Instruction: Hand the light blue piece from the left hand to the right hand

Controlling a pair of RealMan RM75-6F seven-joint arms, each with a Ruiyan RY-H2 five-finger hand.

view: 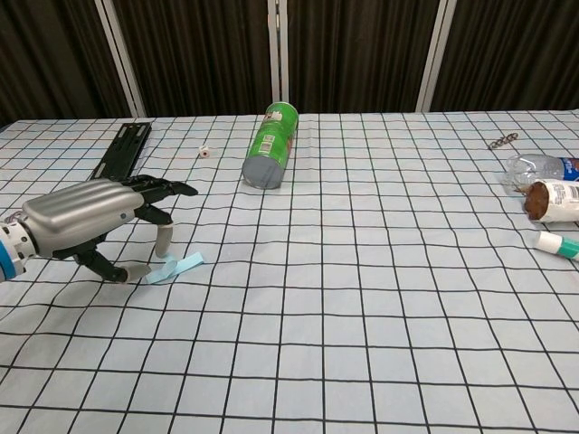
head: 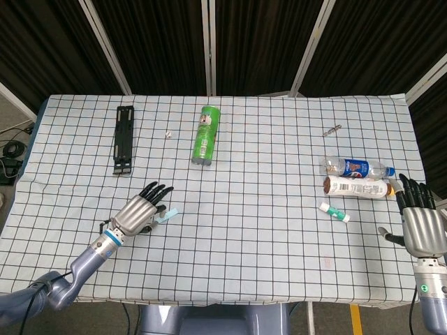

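Note:
The light blue piece point(view: 177, 268) is a small flat strip lying on the checked tablecloth, also seen in the head view as the light blue piece point(head: 168, 214). My left hand point(view: 87, 223) hovers over its left end with fingers apart and pointing forward, a fingertip close to or touching the strip; it grips nothing. In the head view the left hand point(head: 140, 213) covers part of the strip. My right hand point(head: 421, 225) stays at the table's right edge, fingers extended and apart, holding nothing.
A green can point(head: 205, 135) lies on its side at the back centre. A black bar point(head: 124, 138) lies at the back left. Bottles point(head: 355, 177) and a small tube point(head: 334, 211) lie near the right hand. A tiny white die point(view: 205, 152) sits near the can.

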